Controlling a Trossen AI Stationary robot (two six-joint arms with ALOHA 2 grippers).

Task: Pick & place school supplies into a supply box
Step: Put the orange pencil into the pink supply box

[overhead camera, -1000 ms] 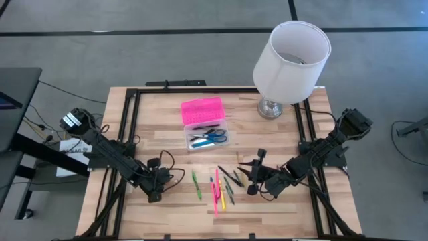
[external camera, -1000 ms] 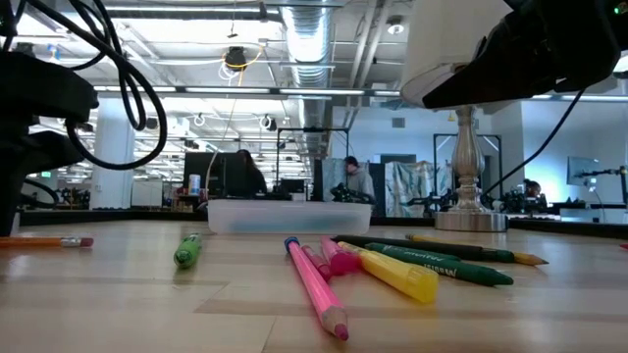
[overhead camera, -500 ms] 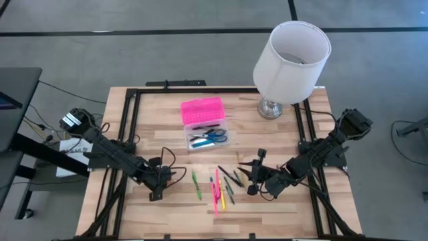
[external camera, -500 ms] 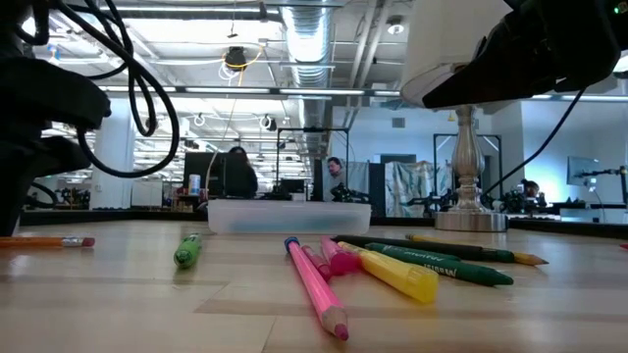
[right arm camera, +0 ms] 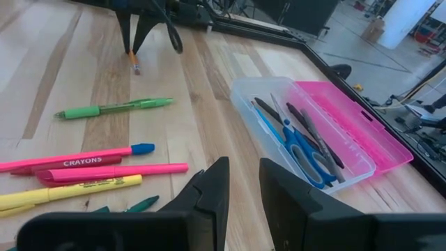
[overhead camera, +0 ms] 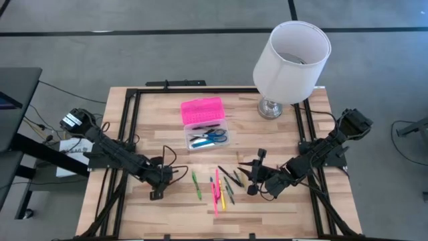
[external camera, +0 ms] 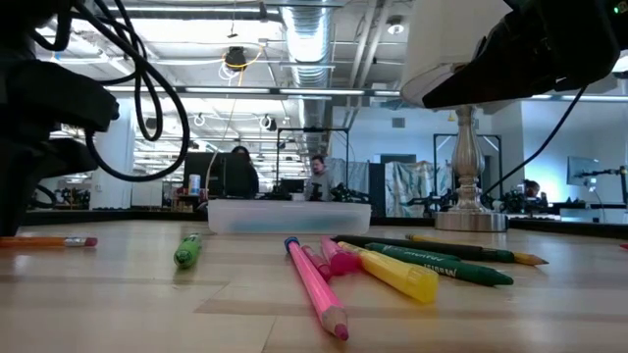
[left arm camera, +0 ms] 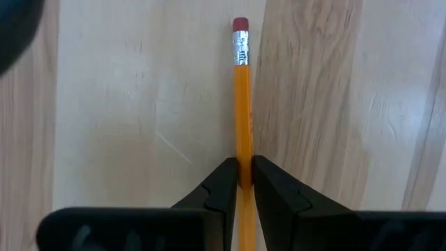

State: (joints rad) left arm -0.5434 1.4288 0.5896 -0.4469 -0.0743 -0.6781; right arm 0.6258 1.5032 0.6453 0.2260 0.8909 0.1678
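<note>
The supply box (overhead camera: 204,124) lies open at the table's middle, its pink lid (overhead camera: 202,109) folded to the far side. Its clear base (right arm camera: 300,132) holds blue scissors (right arm camera: 303,150) and dark pens. Loose supplies lie flat nearer the front: a green pen (overhead camera: 196,184), pink sticks (overhead camera: 215,194), a yellow marker (external camera: 392,273) and dark green pencils (overhead camera: 231,179). My left gripper (overhead camera: 160,181) is left of the green pen, shut on an orange pencil (left arm camera: 241,104). My right gripper (overhead camera: 254,177) hangs open just right of the loose pile, touching nothing. My left gripper pinches the orange pencil's shaft (left arm camera: 242,157) between its two fingertips (left arm camera: 224,183), well back from the eraser end (left arm camera: 240,26). The fingers come from above, pointing down, across the pencil. The pencil lies about level at the table top (external camera: 49,241); whether it rests on the wood I cannot tell.
A white lamp shade (overhead camera: 292,57) on a metal foot (overhead camera: 271,107) stands at the far right corner. A black frame (overhead camera: 130,127) runs along the table's sides. Bare wood lies at the near edge and between the left gripper and the box. People show in the room behind.
My left gripper has shifted a little toward the table's right, and the orange pencil's eraser end has moved slightly the same way with it. The right arm has kept still.
</note>
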